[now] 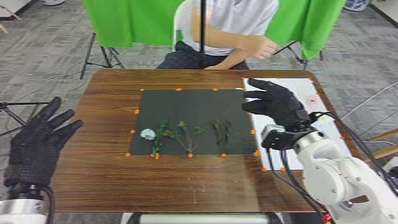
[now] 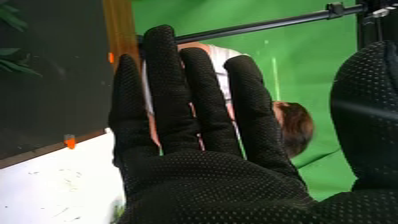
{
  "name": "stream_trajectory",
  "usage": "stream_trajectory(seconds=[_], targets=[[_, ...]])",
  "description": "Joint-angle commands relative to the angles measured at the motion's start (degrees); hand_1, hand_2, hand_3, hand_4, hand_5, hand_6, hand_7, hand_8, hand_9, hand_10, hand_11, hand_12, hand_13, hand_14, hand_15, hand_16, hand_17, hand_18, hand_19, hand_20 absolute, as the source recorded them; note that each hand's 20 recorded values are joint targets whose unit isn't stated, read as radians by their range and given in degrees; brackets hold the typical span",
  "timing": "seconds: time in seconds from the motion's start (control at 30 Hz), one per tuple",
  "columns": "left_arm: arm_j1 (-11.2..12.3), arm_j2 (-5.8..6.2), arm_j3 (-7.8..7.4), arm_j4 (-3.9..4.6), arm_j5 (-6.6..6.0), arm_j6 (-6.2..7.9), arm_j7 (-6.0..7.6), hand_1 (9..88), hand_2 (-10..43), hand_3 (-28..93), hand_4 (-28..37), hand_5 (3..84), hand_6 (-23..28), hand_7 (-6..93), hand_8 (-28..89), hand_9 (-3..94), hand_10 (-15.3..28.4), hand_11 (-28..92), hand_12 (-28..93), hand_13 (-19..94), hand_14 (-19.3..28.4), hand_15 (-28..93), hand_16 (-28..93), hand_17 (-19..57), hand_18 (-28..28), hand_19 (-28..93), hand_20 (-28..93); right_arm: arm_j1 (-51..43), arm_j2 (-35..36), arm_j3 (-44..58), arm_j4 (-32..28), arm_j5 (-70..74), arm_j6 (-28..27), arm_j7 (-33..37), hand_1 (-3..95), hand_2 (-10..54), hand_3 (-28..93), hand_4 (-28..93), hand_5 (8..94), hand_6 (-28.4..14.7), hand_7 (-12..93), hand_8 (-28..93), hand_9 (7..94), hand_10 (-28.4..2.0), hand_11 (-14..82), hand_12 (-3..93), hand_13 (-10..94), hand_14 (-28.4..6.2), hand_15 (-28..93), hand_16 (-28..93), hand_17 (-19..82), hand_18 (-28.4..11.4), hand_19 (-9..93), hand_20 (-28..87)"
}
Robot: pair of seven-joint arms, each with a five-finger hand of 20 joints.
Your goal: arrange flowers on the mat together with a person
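Flowers (image 1: 148, 134) lay on the dark mat (image 1: 191, 107), apart from both hands: left of the right hand (image 1: 282, 106) and nearer the robot, with that hand's fingers straight, and right of the left hand (image 1: 35, 152), which was spread wide.

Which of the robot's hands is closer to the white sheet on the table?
The right. The right hand is over the white sheet, while the left hand is by the table's left edge, across the dark mat from it.
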Motion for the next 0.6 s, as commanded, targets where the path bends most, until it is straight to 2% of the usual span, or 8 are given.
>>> stream_trajectory(seconds=[0.03,0.13,0.23,0.3,0.37,0.43,0.53,0.6], targets=[[0.7,0.56,0.32,0.34,-0.46,0.75,0.12,20.0,7.5,74,-25.8,30.0,4.4,9.9,-8,28.8,14.9,18,12,20,21.3,42,-4,-10.9,17.2,35,15,-0.6,-0.3,0.2,-0.1,0.1,0.8,0.1,25.8,-2.1,73,-25,45.7,-2.2,17,-12,48.9,-18.6,16.4,16.6,45,-17.7,46,12,13,-24.7,54,15],[1.1,1.75,0.35,0.35,-1.68,1.42,1.29,20.0,7.5,74,-25.8,30.1,4.5,9.9,-8,28.9,15.0,18,12,20,21.3,42,-5,-10.9,17.3,35,15,-0.6,-0.2,0.2,-0.1,0.8,0.7,-0.4,25.7,-1.9,73,-25,45.7,-2.3,17,-12,49.1,-18.6,16.7,16.6,45,-17.8,46,12,13,-24.6,54,15],[1.4,2.75,0.43,0.36,-2.25,1.65,2.18,20.1,7.5,74,-25.8,30.1,4.5,9.8,-8,28.9,15.0,18,12,20,21.3,42,-5,-10.8,17.3,35,15,-0.6,0.2,0.2,-0.1,-0.3,0.4,-0.3,25.5,-1.7,73,-25,45.8,-2.4,17,-12,49.4,-18.8,17.2,16.7,45,-17.8,47,12,13,-24.6,54,15],[1.2,2.43,0.44,0.36,-1.95,1.49,1.88,20.0,7.6,74,-25.7,30.1,4.5,9.9,-8,28.9,15.0,18,12,20,21.3,42,-5,-10.8,17.3,35,15,-0.3,0.0,0.4,0.0,0.4,0.3,-0.1,25.3,-1.7,73,-25,45.8,-2.5,17,-12,49.6,-18.9,17.5,16.7,45,-17.8,47,12,13,-24.5,54,16],[1.5,2.65,0.44,0.38,-2.16,1.61,2.50,20.1,7.7,74,-25.7,30.0,4.5,9.9,-8,28.9,14.9,18,12,20,21.3,42,-5,-10.8,17.3,35,15,-0.1,0.1,0.1,0.0,0.1,0.5,-0.3,25.2,-1.6,73,-25,45.8,-2.5,16,-12,49.6,-18.8,17.7,16.6,45,-17.8,48,12,13,-24.5,54,16],[1.3,2.24,0.52,0.36,-1.98,1.58,2.29,20.1,7.7,74,-25.7,30.0,4.6,9.9,-8,28.9,14.9,18,12,20,21.4,43,-5,-10.7,17.3,35,15,0.1,0.2,-0.1,0.0,-1.0,0.8,0.0,25.1,-1.5,73,-25,45.7,-2.5,16,-12,49.7,-18.9,17.8,16.6,45,-17.8,48,12,13,-24.6,54,16],[2.2,3.28,0.43,0.23,-2.93,2.16,3.68,20.2,7.7,74,-25.7,30.1,4.6,9.8,-8,28.9,14.9,18,12,20,21.4,43,-5,-10.7,17.3,36,15,0.0,0.1,0.0,-0.1,-0.8,0.7,0.0,25.1,-1.5,73,-26,45.8,-2.4,16,-12,49.8,-18.9,17.9,16.6,45,-17.7,48,12,13,-24.5,54,16],[2.0,3.36,0.56,0.24,-3.11,2.44,3.70,20.3,7.7,74,-25.7,30.0,4.6,9.9,-8,28.9,14.9,18,12,20,21.4,43,-5,-10.6,17.2,36,15,0.3,0.0,-0.3,0.0,-1.0,1.0,0.2,25.1,-1.4,73,-26,45.9,-2.4,17,-12,49.9,-18.9,17.9,16.5,45,-17.8,48,12,13,-24.6,54,16]])
